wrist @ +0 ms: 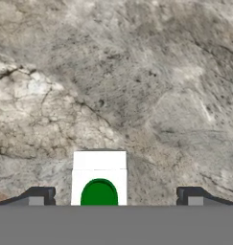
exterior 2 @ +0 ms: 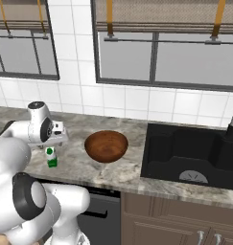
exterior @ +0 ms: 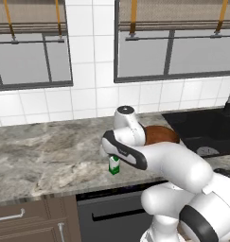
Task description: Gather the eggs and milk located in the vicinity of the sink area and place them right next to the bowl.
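The milk (exterior: 114, 165) is a small white carton with a green base, standing upright on the marble counter near its front edge, left of the bowl (exterior 2: 106, 145). My gripper (wrist: 115, 195) hangs open just above the milk (wrist: 99, 177). In the hand view the carton sits between the fingertips (wrist: 41, 195), nearer the left one and touching neither. From the left base view my arm covers part of the brown wooden bowl (exterior: 160, 134). The milk (exterior 2: 51, 157) stands about a bowl's width from the bowl. The eggs are out of view.
The black sink (exterior 2: 190, 153) lies recessed at the right, with a slim faucet (exterior 2: 231, 123) behind it. Bare marble counter (exterior: 45, 151) stretches to the left. A tiled wall and windows close off the back. A dark appliance front (exterior: 111, 212) sits under the counter edge.
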